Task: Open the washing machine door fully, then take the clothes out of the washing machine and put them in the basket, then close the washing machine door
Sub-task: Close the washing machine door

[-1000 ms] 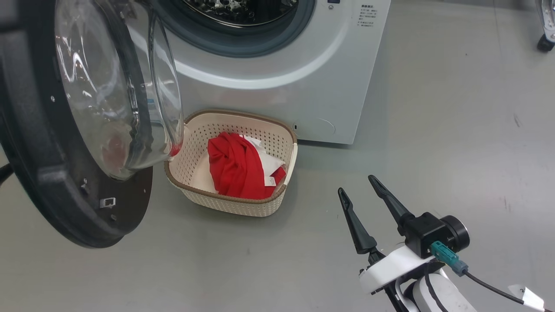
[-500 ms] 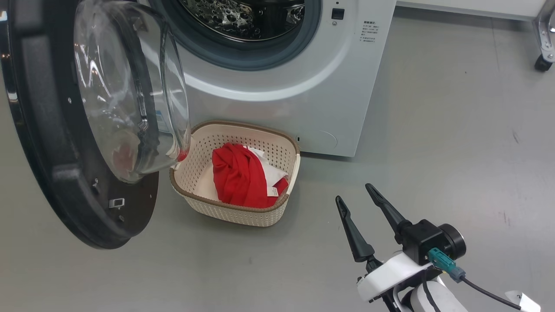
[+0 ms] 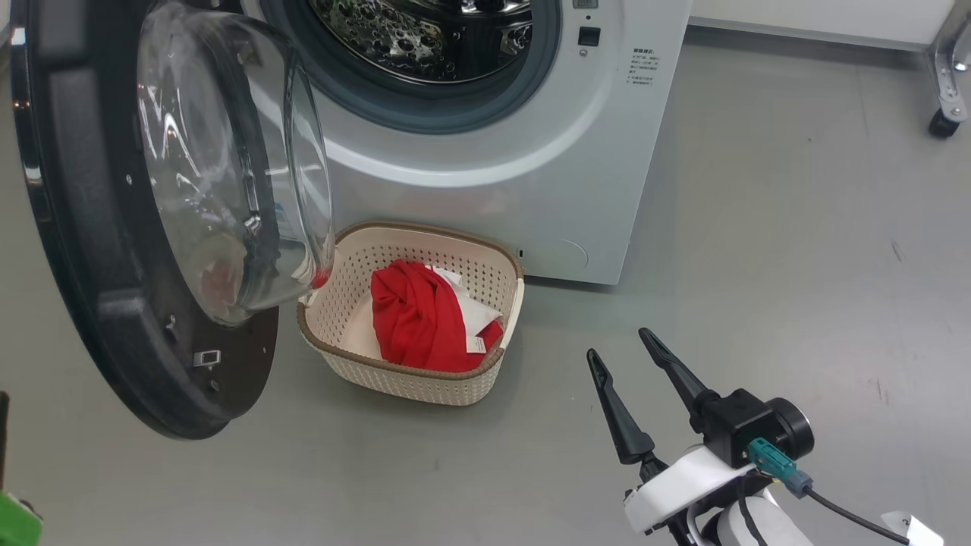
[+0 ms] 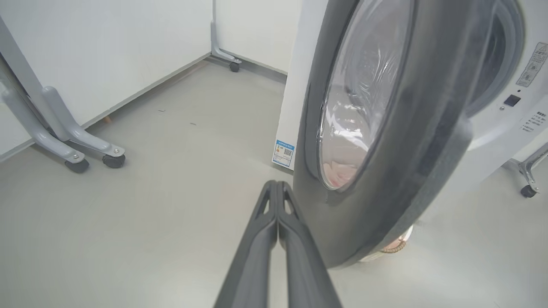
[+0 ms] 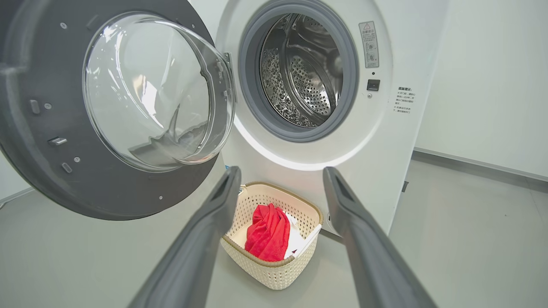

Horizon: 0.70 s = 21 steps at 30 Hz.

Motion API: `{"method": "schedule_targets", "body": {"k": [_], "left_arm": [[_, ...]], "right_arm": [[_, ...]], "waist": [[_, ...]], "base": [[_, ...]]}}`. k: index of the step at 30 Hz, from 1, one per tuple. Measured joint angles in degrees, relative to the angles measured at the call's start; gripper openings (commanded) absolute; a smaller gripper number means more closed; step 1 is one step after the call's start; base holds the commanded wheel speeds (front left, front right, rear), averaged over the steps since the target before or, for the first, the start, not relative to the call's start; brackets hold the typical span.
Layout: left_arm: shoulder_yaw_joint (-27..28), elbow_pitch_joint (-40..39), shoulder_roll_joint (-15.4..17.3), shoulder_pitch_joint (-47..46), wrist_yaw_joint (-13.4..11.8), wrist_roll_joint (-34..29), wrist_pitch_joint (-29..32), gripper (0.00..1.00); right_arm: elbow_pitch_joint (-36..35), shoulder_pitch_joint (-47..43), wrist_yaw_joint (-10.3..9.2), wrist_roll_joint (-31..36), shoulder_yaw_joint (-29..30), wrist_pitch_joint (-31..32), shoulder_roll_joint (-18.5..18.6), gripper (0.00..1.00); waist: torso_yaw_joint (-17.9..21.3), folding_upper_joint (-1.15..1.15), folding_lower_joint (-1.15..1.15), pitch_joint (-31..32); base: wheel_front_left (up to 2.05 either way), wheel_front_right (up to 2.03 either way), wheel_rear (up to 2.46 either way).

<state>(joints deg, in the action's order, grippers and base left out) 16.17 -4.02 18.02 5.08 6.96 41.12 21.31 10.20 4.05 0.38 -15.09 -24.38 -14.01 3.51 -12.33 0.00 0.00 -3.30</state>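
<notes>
Facing right, open door (image 3: 91,288) (clothes (image 3: 413,322) in basket (image 3: 425,387)).

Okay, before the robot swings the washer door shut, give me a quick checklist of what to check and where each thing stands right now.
1. The perforated steel drum is empty: ok, no cloth in the part that shows.
2. The red fabric garment lies inside the cream perforated plastic basket: ok.
3. The round black-rimmed glass washing machine door is closed: not ok, it stands wide open.
4. The left gripper is shut, beside the door's outer face: ok; contact cannot tell.
5. The right gripper is open, empty, away from the door: ok.
6. Basket clear of the door's swing: cannot tell.
</notes>
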Motion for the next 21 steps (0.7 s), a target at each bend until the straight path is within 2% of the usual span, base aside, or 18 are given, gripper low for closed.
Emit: {"method": "schedule_targets", "body": {"k": [13, 17, 18, 19, 20, 21], "left_arm": [[-5.3, 2.9, 1.0, 4.7, 0.2, -3.9, -17.9, 0.0], [-5.8, 4.0, 1.0, 5.4, 0.2, -3.9, -21.6, 0.0], [-5.8, 4.0, 1.0, 5.4, 0.2, -3.9, -21.6, 0.03], [-6.1, 4.3, 1.0, 5.7, 0.2, -4.0, -22.3, 0.72], [-6.2, 4.7, 1.0, 5.8, 0.2, -4.2, -23.2, 1.0], [-6.2, 5.3, 1.0, 5.8, 0.2, -4.3, -24.0, 1.0]], "right_arm": [[0.5, -1.1, 0.04, 0.0, -0.5, -0.1, 0.0, 1.0], [0.4, -1.1, 0.03, -0.5, -0.5, -0.2, 0.0, 1.0], [0.4, -1.1, 0.03, -0.5, -0.5, -0.2, 0.0, 1.0], [0.4, -1.2, 0.03, -0.5, -0.5, -0.2, 0.0, 1.0], [0.4, -1.2, 0.03, -0.5, -0.5, -0.2, 0.0, 1.0], [0.4, -1.2, 0.03, -0.5, -0.6, -0.2, -0.1, 1.0]], "waist": [[1.0, 0.0, 0.0, 1.6], [1.2, 0.0, 0.0, 1.9], [1.2, 0.0, 0.0, 1.9], [1.2, 0.0, 0.0, 2.0], [1.3, 0.0, 0.0, 2.0], [1.3, 0.0, 0.0, 2.1]], "base": [[0.0, 0.0, 0.0], [0.0, 0.0, 0.0], [0.0, 0.0, 0.0], [0.0, 0.0, 0.0], [0.0, 0.0, 0.0], [0.0, 0.0, 0.0]]}}
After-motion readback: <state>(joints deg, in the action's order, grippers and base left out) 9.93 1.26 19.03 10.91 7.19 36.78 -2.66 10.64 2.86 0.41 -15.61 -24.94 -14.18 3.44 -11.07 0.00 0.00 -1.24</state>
